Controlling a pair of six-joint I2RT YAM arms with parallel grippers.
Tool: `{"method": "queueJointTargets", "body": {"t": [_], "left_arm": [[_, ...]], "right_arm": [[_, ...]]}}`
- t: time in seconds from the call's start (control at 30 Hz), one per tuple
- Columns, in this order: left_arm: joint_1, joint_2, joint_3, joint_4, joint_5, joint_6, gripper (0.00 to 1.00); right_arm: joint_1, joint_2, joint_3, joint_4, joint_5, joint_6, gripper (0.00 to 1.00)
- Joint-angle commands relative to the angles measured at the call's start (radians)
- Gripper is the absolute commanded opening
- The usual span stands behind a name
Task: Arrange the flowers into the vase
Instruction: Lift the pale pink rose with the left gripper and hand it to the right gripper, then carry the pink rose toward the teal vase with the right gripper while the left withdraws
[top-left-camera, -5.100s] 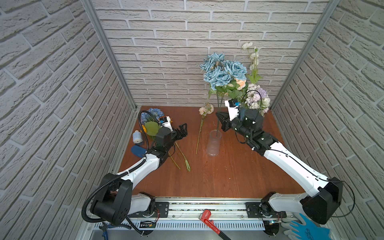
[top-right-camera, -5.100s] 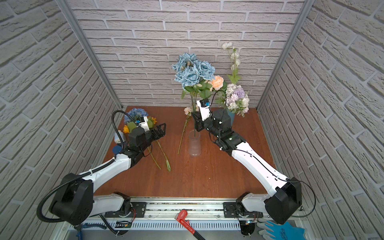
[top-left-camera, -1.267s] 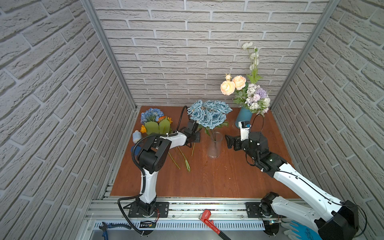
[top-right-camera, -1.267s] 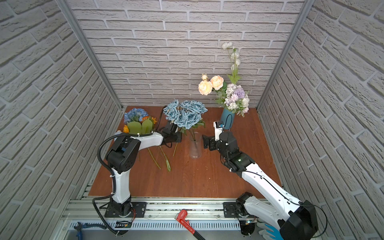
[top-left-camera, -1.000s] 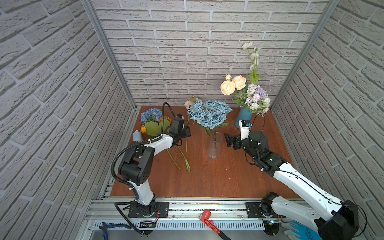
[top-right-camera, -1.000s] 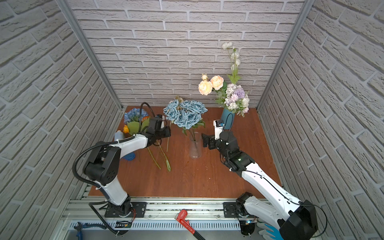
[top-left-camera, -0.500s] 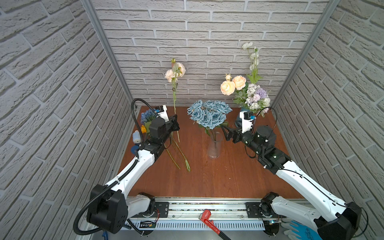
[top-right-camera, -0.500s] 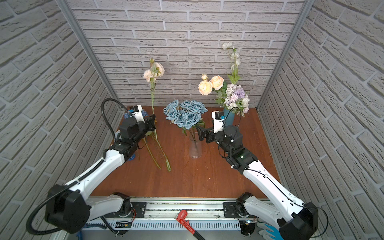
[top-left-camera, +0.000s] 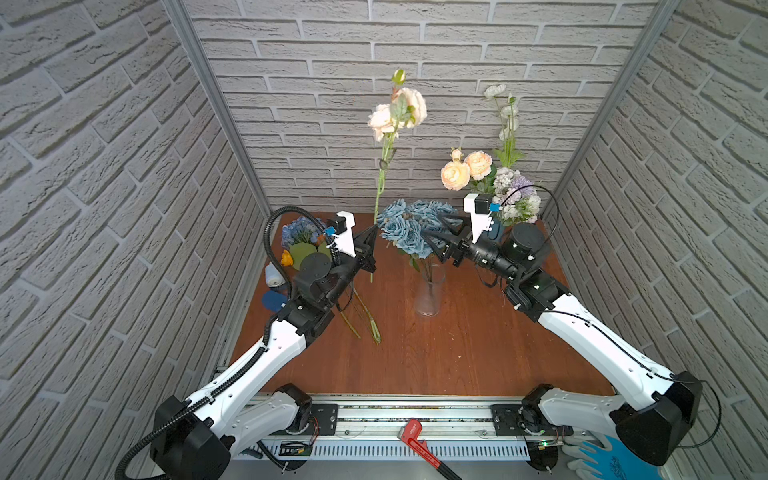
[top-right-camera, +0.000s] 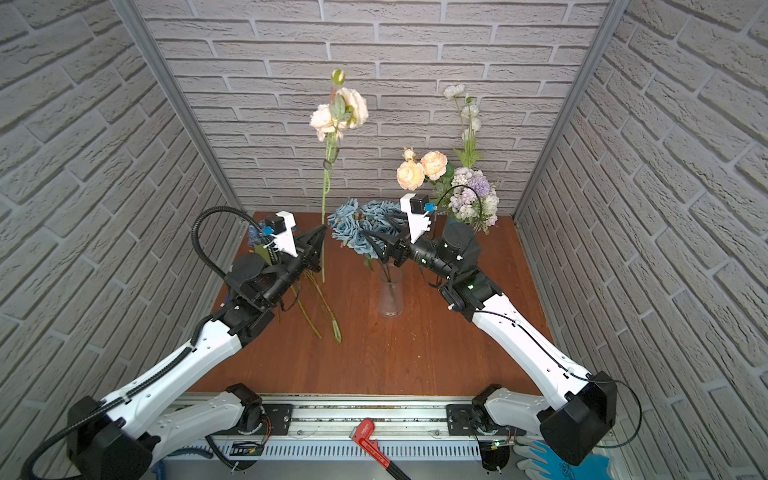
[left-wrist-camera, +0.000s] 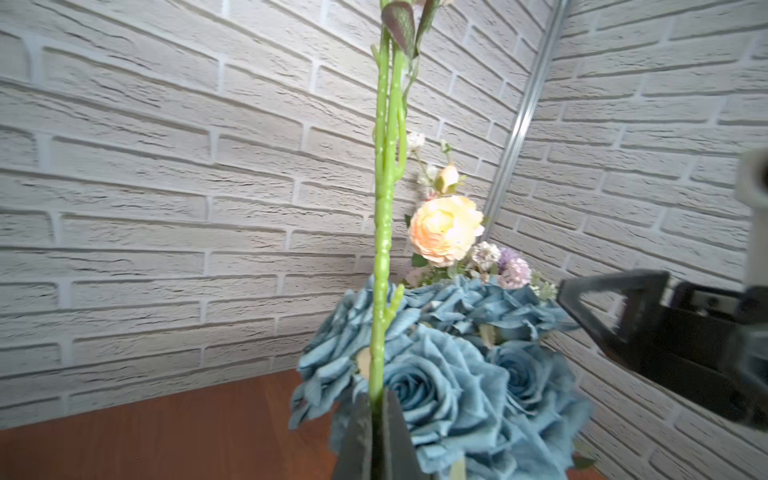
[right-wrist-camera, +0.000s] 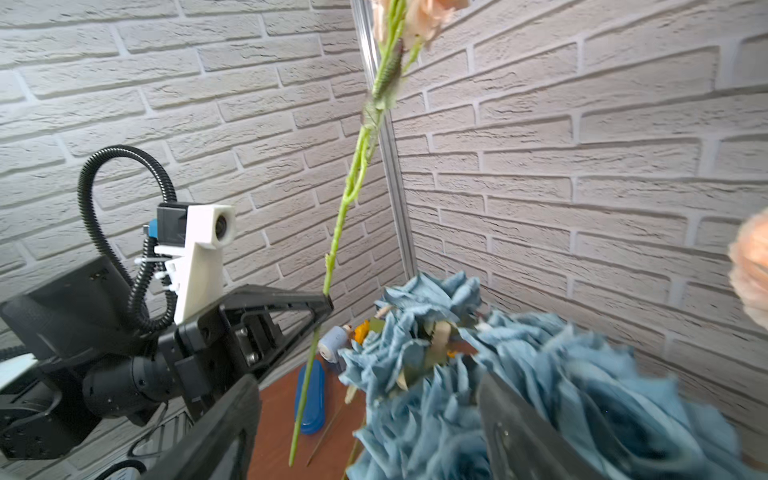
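Note:
A clear glass vase (top-left-camera: 430, 291) (top-right-camera: 390, 295) stands mid-table and holds a bunch of dusty-blue roses (top-left-camera: 409, 230) (top-right-camera: 359, 230). My left gripper (top-left-camera: 371, 240) (top-right-camera: 320, 237) (left-wrist-camera: 376, 409) is shut on the lower green stem (left-wrist-camera: 384, 208) of a cream-peach rose (top-left-camera: 399, 112) (top-right-camera: 338, 110), held upright just left of the vase. The stem's cut end hangs free above the table. My right gripper (top-left-camera: 436, 232) (top-right-camera: 384, 233) (right-wrist-camera: 365, 399) is open. Its jaws stand near the blue rose heads (right-wrist-camera: 457, 374).
A second bouquet (top-left-camera: 498, 187) of cream-peach roses, lilac clusters and tall white buds stands at the back right. Blue hydrangea (top-left-camera: 299, 230) and an orange bloom (top-left-camera: 286, 257) lie back left, with loose stems (top-left-camera: 361, 316) nearby. A red wrench (top-left-camera: 415, 436) rests on the front rail.
My left gripper has swung the cream-peach rose from low over the table to upright and carried it toward the vase. My right gripper has risen to the blue roses, its jaws now wide open.

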Motion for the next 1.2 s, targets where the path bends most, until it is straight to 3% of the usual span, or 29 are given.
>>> {"method": "queueJointTargets", "body": {"t": [0.0, 0.23, 0.57, 0.77, 0.9, 0.97, 1.0, 1.03, 1.1, 1.17], "left_arm": [[-0.035, 0.013, 0.022, 0.122, 0.092, 0.074, 0.00], [-0.085, 0.053, 0.032, 0.171, 0.201, 0.086, 0.00], [-0.110, 0.064, 0.032, 0.194, 0.245, 0.080, 0.00], [-0.113, 0.062, 0.025, 0.207, 0.250, 0.080, 0.00], [-0.113, 0.067, 0.025, 0.206, 0.247, 0.079, 0.00], [-0.113, 0.069, 0.028, 0.203, 0.246, 0.079, 0.00], [-0.113, 0.071, 0.029, 0.199, 0.243, 0.079, 0.04], [-0.113, 0.072, 0.029, 0.196, 0.236, 0.079, 0.31], [-0.113, 0.071, 0.022, 0.190, 0.196, 0.073, 0.94], [-0.113, 0.059, 0.014, 0.159, 0.134, 0.072, 0.98]], "right_arm": [[0.014, 0.020, 0.040, 0.125, -0.080, 0.040, 0.78], [0.017, 0.074, 0.075, 0.197, -0.088, 0.071, 0.73], [0.017, 0.117, 0.063, 0.266, -0.078, 0.122, 0.64], [0.017, 0.127, 0.063, 0.280, -0.104, 0.147, 0.34], [0.018, 0.128, 0.064, 0.282, -0.124, 0.163, 0.07], [0.018, 0.124, 0.063, 0.280, -0.128, 0.167, 0.06], [0.017, 0.120, 0.061, 0.280, -0.128, 0.169, 0.06], [0.016, 0.116, 0.059, 0.278, -0.128, 0.168, 0.06], [0.018, 0.101, 0.055, 0.259, -0.124, 0.157, 0.06], [0.017, 0.077, 0.050, 0.208, -0.111, 0.122, 0.06]]}}
